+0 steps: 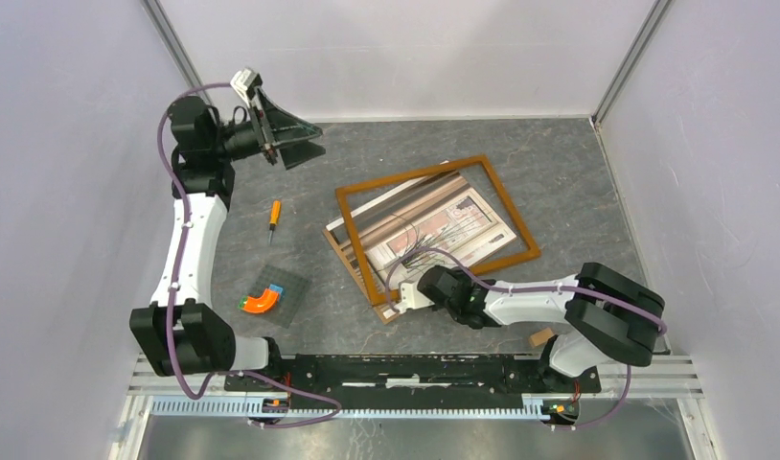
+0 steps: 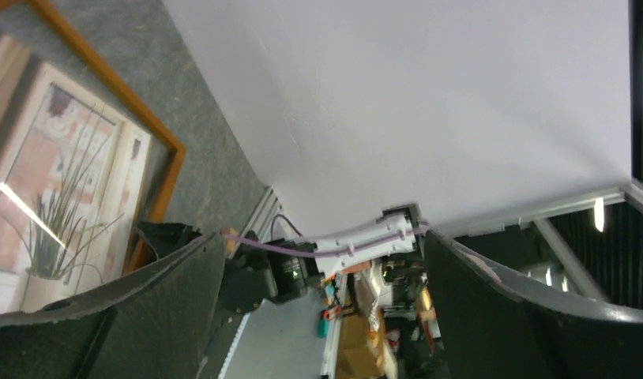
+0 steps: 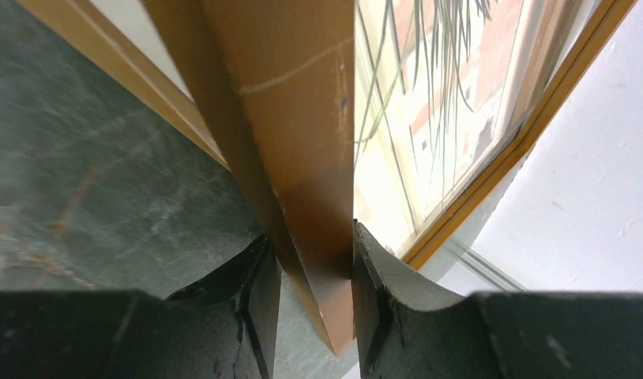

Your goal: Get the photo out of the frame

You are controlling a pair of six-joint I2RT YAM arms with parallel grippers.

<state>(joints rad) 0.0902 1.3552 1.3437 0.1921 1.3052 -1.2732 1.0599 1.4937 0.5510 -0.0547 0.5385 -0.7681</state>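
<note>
Frame (image 1: 411,175) lies flat on the grey table (image 1: 559,163), turned at an angle, narrow orange-brown border up. Photo (image 1: 453,225) sits under the frame but skewed to it: the plant and window show inside the border, and the striped-curtain edge pokes out past the frame's left side.

Right gripper (image 1: 398,305) is at the middle of the frame's near side, low on the table. The right wrist view shows its jaws (image 3: 314,253) closed narrow on the frame's brown border, edge-on between the fingers. The photo (image 3: 413,118) is just right of that border, with another side of the frame beyond it. Can't tell if the photo is pinched along with the border.

Left gripper (image 1: 295,144) is raised, well off the frame's far-left corner, jaws spread wide, nothing between them. Its camera sees the frame (image 2: 113,79) and photo (image 2: 65,181) from afar.

Screwdriver (image 1: 274,218) with an orange handle lies left of the frame. Grey plate (image 1: 288,287) with an orange block lies near-left of the frame.
</note>
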